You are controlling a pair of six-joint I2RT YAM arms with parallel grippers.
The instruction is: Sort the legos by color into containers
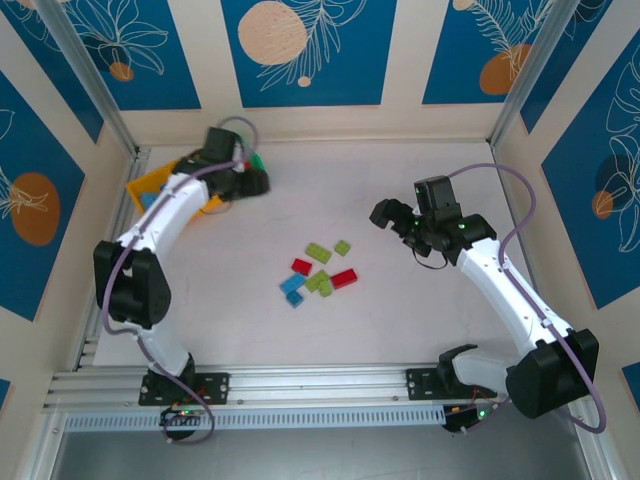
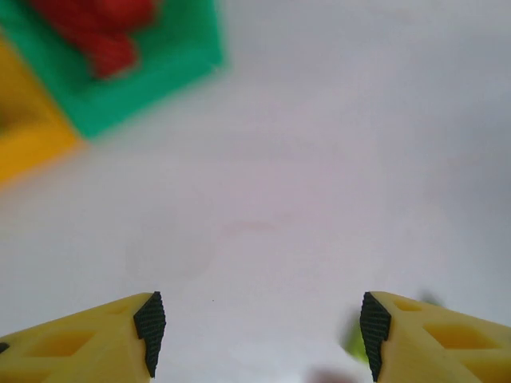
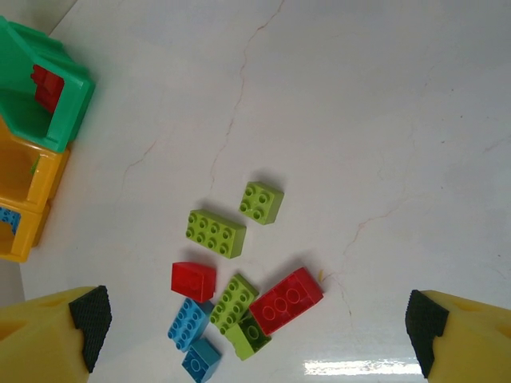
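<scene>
Several loose legos lie mid-table: a lime 2x2 (image 3: 262, 202), a lime 2x4 (image 3: 216, 233), a red block (image 3: 193, 281), a long red brick (image 3: 286, 300) and two blue ones (image 3: 189, 323). From above the pile (image 1: 318, 270) sits between the arms. The green bin (image 3: 32, 88) holds red bricks (image 2: 104, 28); next to it are orange-yellow bins (image 3: 20, 175). My left gripper (image 1: 250, 180) hangs open beside the green bin (image 2: 160, 64), with only bare table between its fingers (image 2: 150, 323). My right gripper (image 1: 385, 212) is open and high, to the right of the pile.
The bins (image 1: 150, 185) stand at the back left, against the cell's aluminium frame and wall. White tabletop (image 1: 400, 330) stretches around the pile. A blurred lime shape (image 2: 355, 343) shows just inside the left gripper's right finger.
</scene>
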